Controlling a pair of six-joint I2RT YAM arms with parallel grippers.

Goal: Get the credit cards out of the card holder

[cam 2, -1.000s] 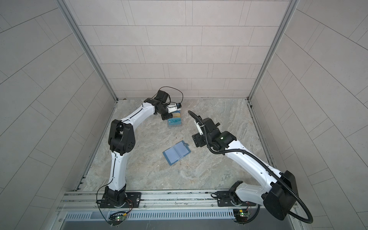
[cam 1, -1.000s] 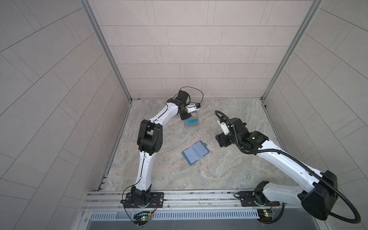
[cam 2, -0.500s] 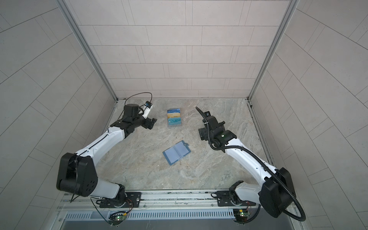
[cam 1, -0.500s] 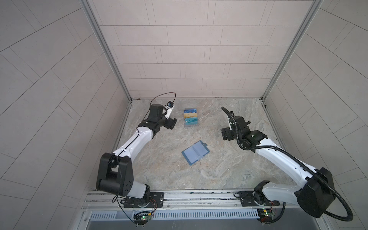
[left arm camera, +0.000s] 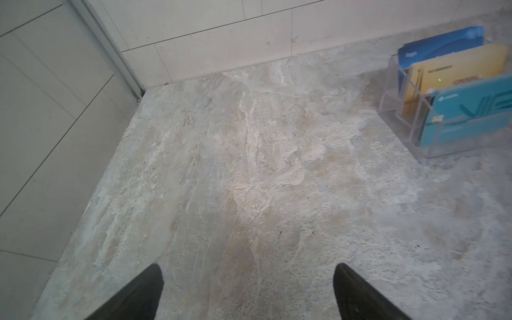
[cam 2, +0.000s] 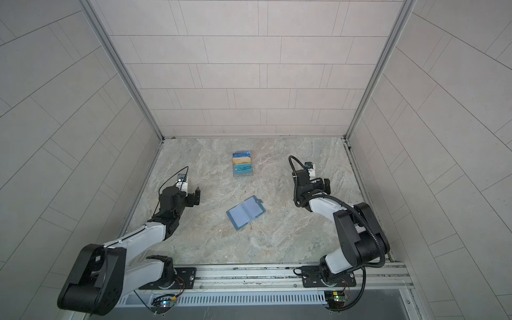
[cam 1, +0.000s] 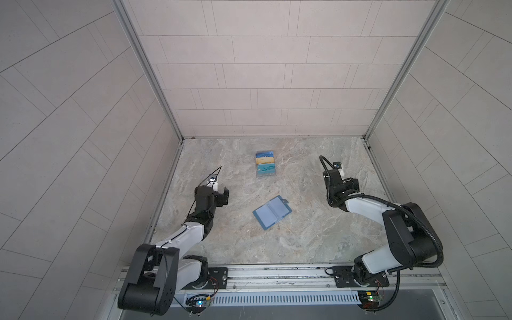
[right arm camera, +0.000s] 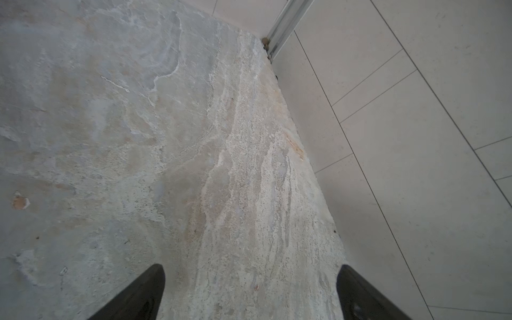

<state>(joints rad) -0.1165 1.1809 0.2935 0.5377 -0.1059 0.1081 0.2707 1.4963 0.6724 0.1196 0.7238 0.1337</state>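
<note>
1. Centre of the table (cam 1: 304, 238): the card holder (cam 1: 272, 212) lies spread open and flat, pale-blue inside facing up, and nothing is touching it.
2. Its long axis runs on a diagonal, from the near-left toward the far-right in both top views (cam 2: 245, 212). The fold crosses it the short way, splitting it into two panels.
3. The snap tab (cam 1: 285, 200) pokes out of the far-right end, pointing roughly toward the right arm's side.
4. From up here I can't tell whether anything sits in the sleeves; both panels read as plain pale blue.
5. Further back, toward the rear wall, the credit cards (cam 1: 265, 163) stand in a clear tiered stand (left arm camera: 410, 122). A blue one is at the back, a gold one in the middle and a teal one in front, their long edges running across the table.
6. That stand is well apart from the card holder, with bare stone between them.
7. The left gripper (cam 1: 221, 194) hovers near the left edge, clear of both wallet and stand. The left wrist view shows its dark fingers spread wide (left arm camera: 248, 273) with only tabletop between them, so it carries nothing.
8. The right gripper (cam 1: 350, 184) sits over by the right wall. Its jaws are wide apart too (right arm camera: 250, 273), over bare stone, gripping nothing.
</note>
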